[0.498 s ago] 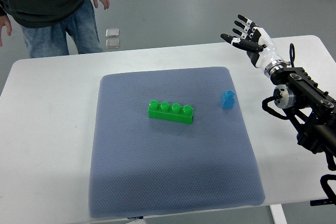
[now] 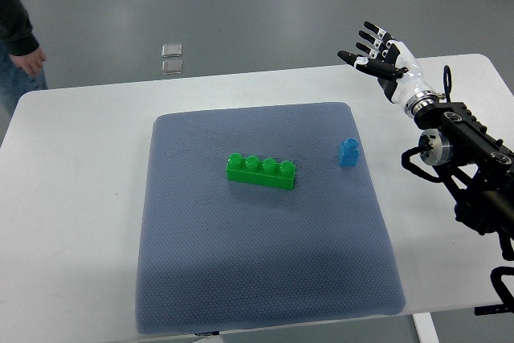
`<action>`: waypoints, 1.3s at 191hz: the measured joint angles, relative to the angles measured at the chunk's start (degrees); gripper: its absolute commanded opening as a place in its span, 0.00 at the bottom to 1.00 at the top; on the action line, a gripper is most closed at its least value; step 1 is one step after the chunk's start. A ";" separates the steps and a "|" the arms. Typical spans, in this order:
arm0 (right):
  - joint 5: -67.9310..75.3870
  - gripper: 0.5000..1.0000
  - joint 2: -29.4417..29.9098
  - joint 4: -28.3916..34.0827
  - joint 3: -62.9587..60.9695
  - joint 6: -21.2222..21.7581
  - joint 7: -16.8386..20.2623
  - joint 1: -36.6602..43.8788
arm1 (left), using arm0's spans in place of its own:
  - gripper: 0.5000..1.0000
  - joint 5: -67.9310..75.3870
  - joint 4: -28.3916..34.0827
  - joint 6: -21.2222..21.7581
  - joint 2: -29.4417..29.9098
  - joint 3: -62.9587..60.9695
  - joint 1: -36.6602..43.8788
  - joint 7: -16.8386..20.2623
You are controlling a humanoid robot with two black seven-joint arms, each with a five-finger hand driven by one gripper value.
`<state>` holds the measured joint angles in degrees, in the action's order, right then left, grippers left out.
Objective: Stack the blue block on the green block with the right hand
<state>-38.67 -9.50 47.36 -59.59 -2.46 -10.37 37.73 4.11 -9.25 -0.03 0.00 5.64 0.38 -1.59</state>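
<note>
The robot's right hand [image 2: 376, 55] hovers over the far right corner of the white table [image 2: 72, 166] with its black-tipped fingers [image 2: 371, 28] spread, grasping nothing; it is well apart from both blocks. The small blue plastic block [image 2: 348, 153] stands on the grey-blue textured mat [image 2: 265, 279], near its right edge; the long green four-stud plastic block [image 2: 261, 171] lies near the mat's middle, to the blue one's left and apart from it; a person's hand [image 2: 28, 60] shows at the far left edge.

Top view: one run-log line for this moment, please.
right hand: open, raised at far right | blue block: on mat, ungrasped | green block: mat centre | stack: not done
</note>
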 measured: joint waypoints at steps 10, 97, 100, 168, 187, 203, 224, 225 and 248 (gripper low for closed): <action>0.00 0.86 -0.34 0.00 0.00 0.02 0.00 0.04 | 1.00 0.00 -0.08 0.02 0.00 -0.06 0.00 0.00; -0.07 0.86 -2.60 0.01 0.35 4.48 0.13 0.89 | 1.00 0.02 -0.13 0.04 0.00 -0.11 -0.02 0.00; -0.07 0.86 -2.64 0.01 0.44 4.63 0.16 0.94 | 1.00 0.03 -0.13 0.04 0.00 -0.11 -0.02 0.00; -0.09 0.86 -3.24 -0.06 0.96 5.06 0.35 0.73 | 1.00 0.03 -0.11 0.04 0.00 -0.11 -0.03 0.00; -0.09 0.86 -4.17 0.05 1.17 5.86 0.23 0.39 | 1.00 0.03 -0.12 0.04 0.00 -0.11 -0.03 0.00; -0.38 0.86 -6.55 0.23 2.19 8.92 0.18 0.29 | 1.00 0.03 -0.13 0.04 0.00 -0.11 -0.02 0.00; -1.21 0.86 -10.14 0.49 5.42 12.50 0.08 0.72 | 1.00 0.03 -0.14 0.04 0.00 -0.11 -0.02 0.00; -1.23 0.86 -10.30 0.51 5.59 12.61 0.07 0.76 | 1.00 0.03 -0.14 0.04 0.00 -0.11 -0.02 0.00; -2.34 0.85 -14.86 1.51 10.52 14.90 0.01 1.97 | 1.00 0.03 -0.14 0.04 0.00 -0.11 -0.01 0.00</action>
<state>-41.02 -24.36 48.88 -49.07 12.44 -10.36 39.69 4.13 -9.40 0.00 0.00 5.53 0.37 -1.58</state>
